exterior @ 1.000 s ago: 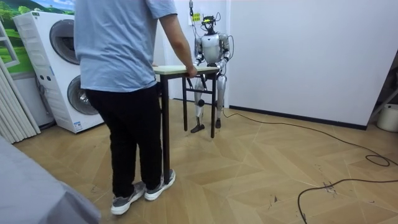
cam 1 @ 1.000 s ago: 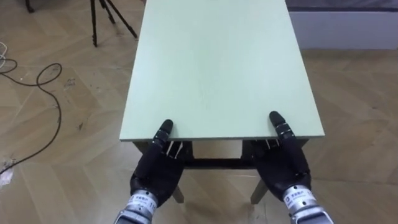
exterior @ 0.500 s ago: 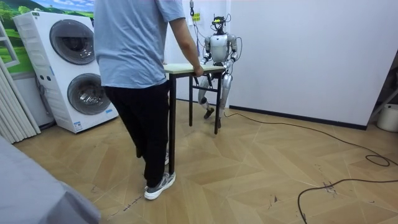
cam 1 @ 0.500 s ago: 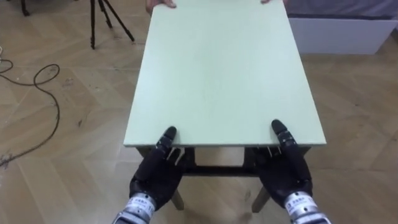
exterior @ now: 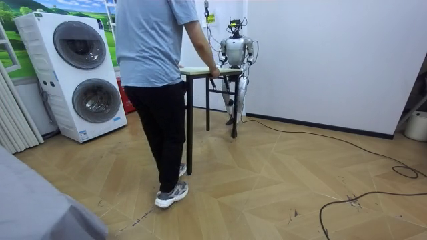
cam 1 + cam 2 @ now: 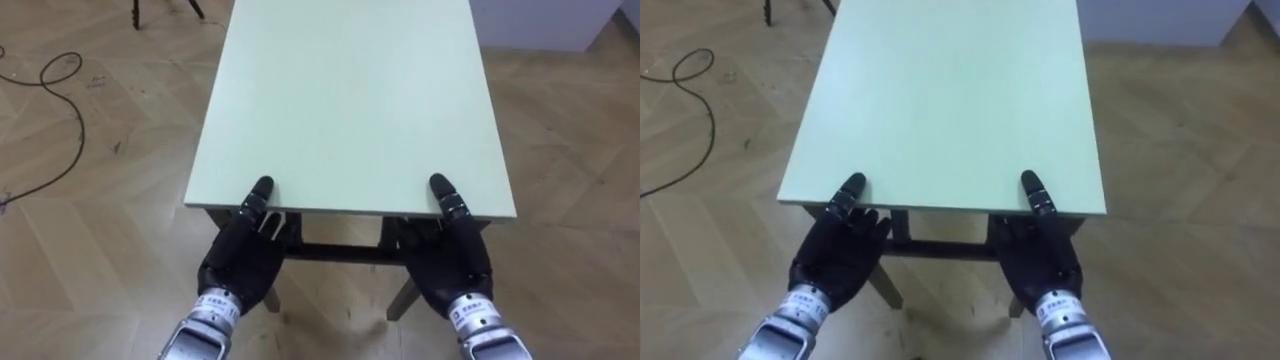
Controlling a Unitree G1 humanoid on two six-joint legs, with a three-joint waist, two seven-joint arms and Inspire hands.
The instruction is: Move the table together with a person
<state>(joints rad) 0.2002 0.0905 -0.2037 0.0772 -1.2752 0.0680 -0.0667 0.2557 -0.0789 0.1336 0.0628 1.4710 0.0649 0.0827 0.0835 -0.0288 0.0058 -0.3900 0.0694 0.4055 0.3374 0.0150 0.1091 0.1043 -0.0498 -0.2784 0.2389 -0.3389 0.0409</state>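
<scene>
Table (image 6: pixel 345 100), person (image 5: pixel 157 80) and robot have shifted toward the room view's right, away from the stacked washing machines (image 5: pixel 83 77). Left hand (image 6: pixel 240 265) and right hand (image 6: pixel 445 262) each pinch the table's near edge, thumb flat on top and fingers beneath. The person holds the opposite end, mid-stride.

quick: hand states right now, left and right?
Left hand: shut on the table, thumb on top of its near edge, fingers under it.
Right hand: shut on the table's near edge the same way.
</scene>
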